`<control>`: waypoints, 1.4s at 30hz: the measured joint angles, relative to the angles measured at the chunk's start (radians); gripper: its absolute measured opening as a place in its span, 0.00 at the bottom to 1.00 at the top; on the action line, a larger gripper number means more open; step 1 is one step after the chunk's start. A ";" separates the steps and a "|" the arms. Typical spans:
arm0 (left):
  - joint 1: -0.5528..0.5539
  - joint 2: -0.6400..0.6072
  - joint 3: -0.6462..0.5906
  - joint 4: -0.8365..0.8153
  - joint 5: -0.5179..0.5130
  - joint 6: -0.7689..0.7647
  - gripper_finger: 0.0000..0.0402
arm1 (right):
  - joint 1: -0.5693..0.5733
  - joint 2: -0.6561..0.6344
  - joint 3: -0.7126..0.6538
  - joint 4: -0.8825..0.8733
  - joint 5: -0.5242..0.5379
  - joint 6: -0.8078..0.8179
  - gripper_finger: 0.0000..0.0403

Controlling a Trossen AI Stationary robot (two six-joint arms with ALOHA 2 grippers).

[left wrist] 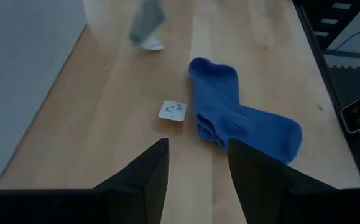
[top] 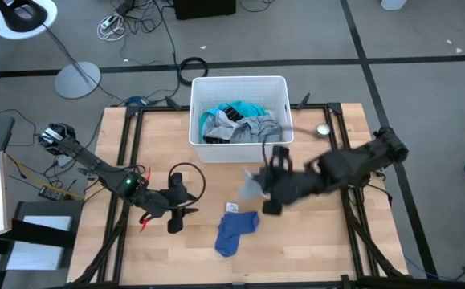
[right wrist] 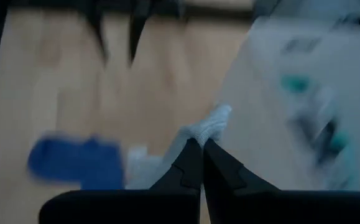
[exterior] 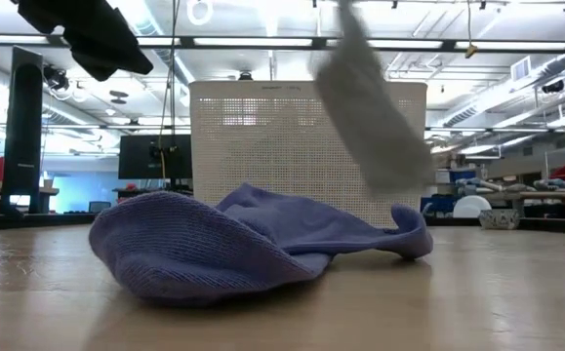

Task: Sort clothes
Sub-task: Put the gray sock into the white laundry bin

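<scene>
right wrist view: right gripper (right wrist: 198,163) pinches grey sock (right wrist: 207,127) above table (right wrist: 55,74).

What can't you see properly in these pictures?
- Grey sock held by the right gripper: smeared by motion in the low and right wrist views, so its shape is unclear.
- Small white tag by the blue sock: marks too small to read.
- Clothes in the white bin: piled together; its perforated wall hides them in the low view.
</scene>
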 joint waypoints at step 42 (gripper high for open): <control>0.000 0.000 0.000 -0.026 -0.109 0.071 0.42 | -0.865 0.013 -0.414 0.526 -0.385 -0.086 0.29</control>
